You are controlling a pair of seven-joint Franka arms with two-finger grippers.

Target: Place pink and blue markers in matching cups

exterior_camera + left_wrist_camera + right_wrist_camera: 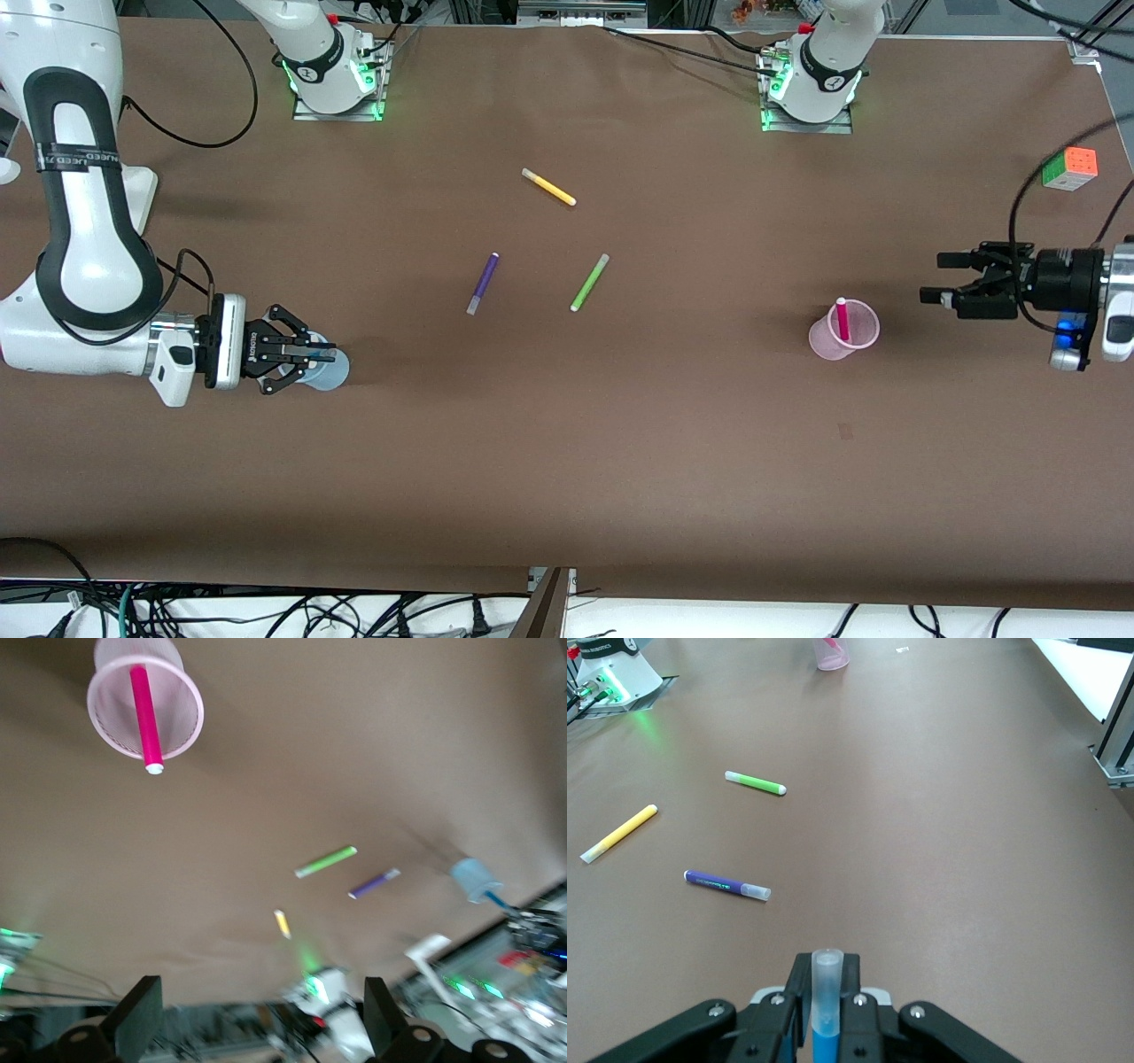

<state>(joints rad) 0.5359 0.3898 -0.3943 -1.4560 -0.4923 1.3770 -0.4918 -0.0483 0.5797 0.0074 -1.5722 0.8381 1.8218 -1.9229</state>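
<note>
My right gripper (326,355) is shut on the blue marker (826,1041), greyish end up, right over the pale blue cup (335,374) at the right arm's end of the table. The cup is hidden in the right wrist view. In the left wrist view the blue cup (472,875) shows with the marker (493,897) at its mouth. The pink marker (842,319) stands inside the pale pink cup (826,344) toward the left arm's end. My left gripper (941,277) is open and empty, beside the pink cup (108,713) and apart from it.
A yellow pen (549,187), a purple pen (483,282) and a lime-green pen (589,282) lie loose mid-table between the two cups. A colour cube (1069,168) sits near the table edge at the left arm's end.
</note>
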